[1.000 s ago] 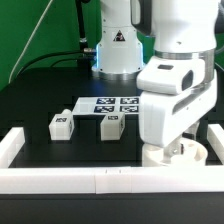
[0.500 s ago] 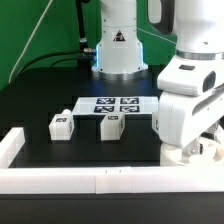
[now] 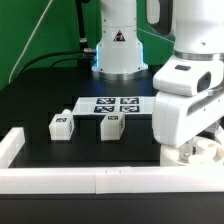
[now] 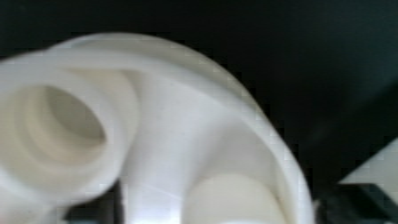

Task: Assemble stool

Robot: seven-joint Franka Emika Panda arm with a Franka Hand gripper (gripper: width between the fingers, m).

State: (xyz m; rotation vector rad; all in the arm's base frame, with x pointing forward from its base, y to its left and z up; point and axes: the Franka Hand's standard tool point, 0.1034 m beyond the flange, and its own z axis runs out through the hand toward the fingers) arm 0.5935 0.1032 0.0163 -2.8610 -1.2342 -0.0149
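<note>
The arm (image 3: 188,105) has slid toward the exterior view's right, over the seat (image 3: 207,150) (2 legs (image 3: 61,125) untouched); fingers partly hidden, grip unknowable.

I work in a robotics lab: my base (image 3: 117,48) stands on a black bench (image 3: 40,100) fenced by a white rail (image 3: 80,180), with a marker board (image 3: 112,102) of printed tags and a green backdrop (image 3: 20,25) behind.

The arm (image 3: 185,100) hides part of the seat disc (image 3: 207,150), which fills the wrist view blurred and cropped.
</note>
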